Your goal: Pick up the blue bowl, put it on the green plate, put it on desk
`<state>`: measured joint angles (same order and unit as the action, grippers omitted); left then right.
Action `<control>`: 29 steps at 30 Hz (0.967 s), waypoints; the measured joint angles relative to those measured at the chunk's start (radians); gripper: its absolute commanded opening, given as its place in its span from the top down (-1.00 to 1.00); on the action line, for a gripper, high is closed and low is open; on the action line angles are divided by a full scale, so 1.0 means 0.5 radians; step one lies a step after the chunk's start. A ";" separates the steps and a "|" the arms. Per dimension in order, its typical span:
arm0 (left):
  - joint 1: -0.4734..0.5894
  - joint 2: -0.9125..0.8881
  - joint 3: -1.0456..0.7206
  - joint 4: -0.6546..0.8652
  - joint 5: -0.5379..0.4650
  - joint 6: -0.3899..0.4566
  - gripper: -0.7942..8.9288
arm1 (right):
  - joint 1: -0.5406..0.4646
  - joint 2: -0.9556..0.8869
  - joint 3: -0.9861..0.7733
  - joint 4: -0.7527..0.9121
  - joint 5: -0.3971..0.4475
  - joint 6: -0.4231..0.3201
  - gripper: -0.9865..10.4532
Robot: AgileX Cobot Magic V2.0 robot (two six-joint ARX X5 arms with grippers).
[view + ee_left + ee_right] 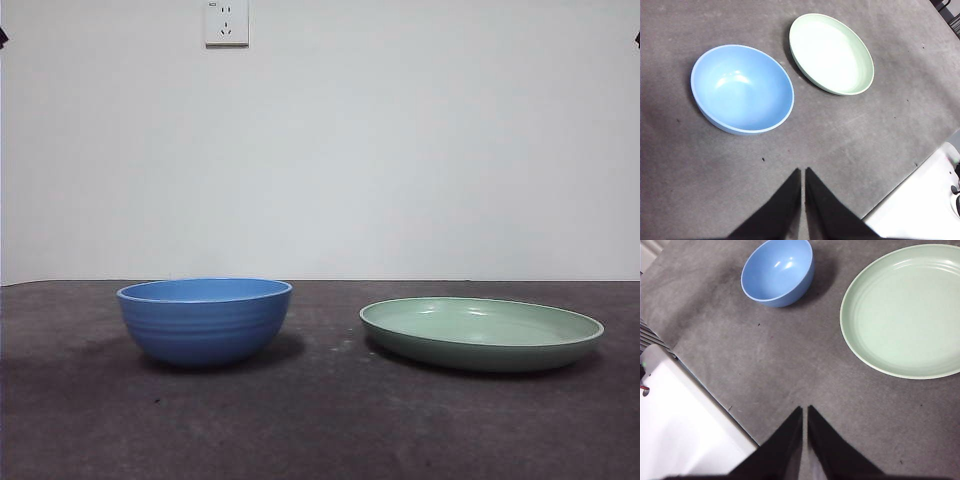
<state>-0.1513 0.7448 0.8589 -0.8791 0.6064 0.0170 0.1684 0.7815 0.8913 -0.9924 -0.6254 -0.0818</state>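
The blue bowl (205,320) sits upright on the bench (320,420), towards the left side as seen from the front edge, w/ nothing in it. The green plate (482,333) lies flat on the bench to the right of it, also w/ nothing on it. The two are near each other but apart, a strip of bare bench between them. Bowl is narrower and taller; plate is wide and shallow w/ a raised rim.

Left gripper (803,172) hangs above the bench, on the bowl's side, clear of both items; its jaws are clenched together, just a thin slit between the tips, grasping nothing. From its wrist cam the blue bowl (742,89) is the nearer item, the green plate (831,53) beyond it.

Right gripper (804,410) hangs likewise over bare bench on the plate's side, jaws pressed together, holding nothing. Its cam shows the green plate (905,310) closer and the blue bowl (778,271) further off.

A white block (685,425) runs along the bench edge nearest the arms. On the wall behind the far edge there's a white socket (227,22), above the bowl.
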 measured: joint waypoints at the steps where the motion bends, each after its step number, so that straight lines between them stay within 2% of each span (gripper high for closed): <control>1: 0.000 0.000 0.000 0.000 0.000 0.000 0.61 | 0.001 0.000 0.000 0.000 0.000 0.000 0.62; 3: 0.000 0.000 0.000 0.000 0.000 0.000 0.33 | 0.001 0.000 0.000 0.000 0.000 0.001 0.26; 4: 0.000 0.000 0.000 0.000 0.000 0.000 0.21 | 0.000 0.000 0.000 0.000 0.000 0.001 0.14; 6: 0.000 0.000 0.000 0.001 0.000 0.001 0.02 | 0.001 0.000 0.000 0.000 0.000 0.004 0.09; 16: 0.000 0.003 0.000 0.005 -0.002 -0.012 0.00 | 0.000 0.000 0.000 0.001 0.000 0.018 0.09; 21: -0.039 0.053 0.002 0.100 -0.021 -0.063 0.00 | 0.000 0.000 0.000 0.003 0.000 0.021 0.09; 29: -0.214 0.366 0.191 0.124 -0.366 -0.119 0.01 | 0.000 0.000 0.000 0.008 0.000 0.023 0.09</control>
<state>-0.2584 0.9279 0.9546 -0.8169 0.4232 -0.0425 0.1684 0.7815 0.8913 -0.9882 -0.6254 -0.0704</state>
